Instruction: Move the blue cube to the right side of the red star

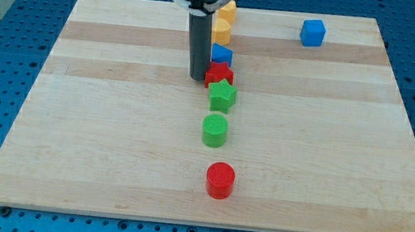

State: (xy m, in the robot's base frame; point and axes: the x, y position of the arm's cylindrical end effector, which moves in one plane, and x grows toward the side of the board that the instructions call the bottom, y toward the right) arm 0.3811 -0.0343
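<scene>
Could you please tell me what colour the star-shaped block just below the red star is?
Green star, clearest in the camera view.

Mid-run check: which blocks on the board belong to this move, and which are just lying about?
In the job:
blue cube, near the view's top right
red star
my tip, just left of the red star

Lying about:
green star
green cylinder
red cylinder
small blue block
two yellow blocks, partly hidden

Single camera view only; looks down at steep angle from counter's (110,160) near edge toward far edge; whole counter in frame, mid distance; far edge narrower than near edge; arm enters from view's top centre, upper part cropped; no second view to overlap
</scene>
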